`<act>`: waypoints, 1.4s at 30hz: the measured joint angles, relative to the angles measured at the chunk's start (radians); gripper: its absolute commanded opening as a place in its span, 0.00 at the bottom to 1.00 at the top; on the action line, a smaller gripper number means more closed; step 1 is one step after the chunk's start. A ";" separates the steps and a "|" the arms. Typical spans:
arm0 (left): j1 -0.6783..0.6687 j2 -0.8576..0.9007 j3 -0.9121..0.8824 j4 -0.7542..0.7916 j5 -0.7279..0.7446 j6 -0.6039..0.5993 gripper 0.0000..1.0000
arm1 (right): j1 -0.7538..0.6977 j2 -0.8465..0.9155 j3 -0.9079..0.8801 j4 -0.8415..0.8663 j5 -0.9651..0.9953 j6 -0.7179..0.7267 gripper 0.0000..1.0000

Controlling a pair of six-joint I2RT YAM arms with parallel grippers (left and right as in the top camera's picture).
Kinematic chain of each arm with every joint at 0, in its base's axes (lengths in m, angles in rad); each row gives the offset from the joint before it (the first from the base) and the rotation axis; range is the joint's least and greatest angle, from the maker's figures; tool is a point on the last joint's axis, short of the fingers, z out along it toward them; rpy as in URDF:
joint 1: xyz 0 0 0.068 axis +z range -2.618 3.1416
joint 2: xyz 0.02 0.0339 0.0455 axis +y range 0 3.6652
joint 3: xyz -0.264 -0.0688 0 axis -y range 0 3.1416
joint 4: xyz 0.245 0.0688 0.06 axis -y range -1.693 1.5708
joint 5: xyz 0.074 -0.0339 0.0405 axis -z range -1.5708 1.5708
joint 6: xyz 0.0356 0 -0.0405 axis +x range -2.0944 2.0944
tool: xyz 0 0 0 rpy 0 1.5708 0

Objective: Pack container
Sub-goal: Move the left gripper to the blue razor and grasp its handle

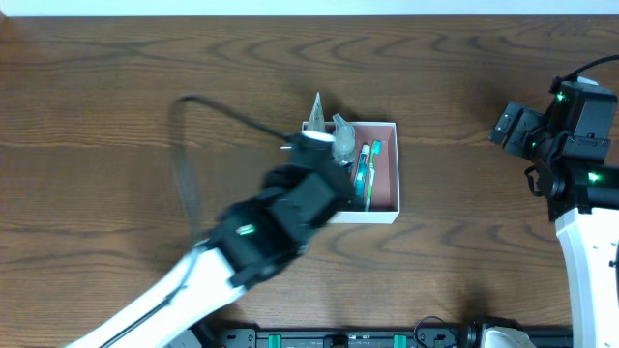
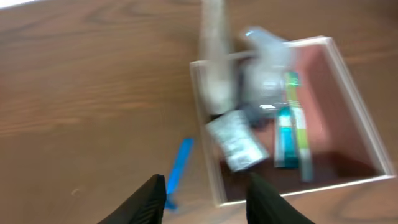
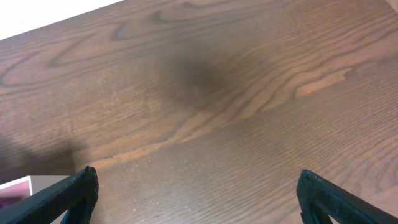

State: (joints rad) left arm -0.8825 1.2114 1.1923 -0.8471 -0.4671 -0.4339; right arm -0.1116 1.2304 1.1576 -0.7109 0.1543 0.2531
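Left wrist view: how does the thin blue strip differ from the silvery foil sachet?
Place: the thin blue strip lies on the brown wooden table, outside the square white-walled container; the silvery foil sachet lies inside it. Shape: the strip is long and narrow, the sachet a wider rectangle. Colour: strip bright blue, sachet grey-silver. Shared: both lie close to the same container wall, on opposite sides.

My left gripper (image 2: 208, 202), fingers spread, straddles the container (image 2: 339, 118) left wall. Left half and middle blocked: pale tube (image 2: 214, 62), sachet (image 2: 235, 140), green-teal sticks (image 2: 289, 124). Floor along the right wall free. Blue strip (image 2: 180, 163) lies just outside the wall. Bare table (image 3: 217, 93) under my right gripper (image 3: 202, 196).
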 measured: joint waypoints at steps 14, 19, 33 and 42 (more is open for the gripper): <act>0.439 0.102 -0.009 -0.107 0.215 0.140 0.59 | 0.000 0.000 0.000 -0.002 0.000 0.000 0.99; 0.522 0.233 -0.010 -0.091 0.395 0.241 0.59 | 0.000 0.000 0.000 -0.002 0.000 0.000 0.99; 0.541 0.414 -0.069 -0.056 0.578 0.358 0.59 | 0.000 0.000 0.000 -0.002 0.000 0.000 0.99; 0.541 0.417 -0.168 0.077 0.618 0.383 0.59 | 0.000 0.000 0.000 -0.002 0.000 0.000 0.99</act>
State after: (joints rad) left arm -0.3420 1.6279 1.0241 -0.7704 0.1513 -0.0513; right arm -0.1116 1.2304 1.1576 -0.7132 0.1543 0.2535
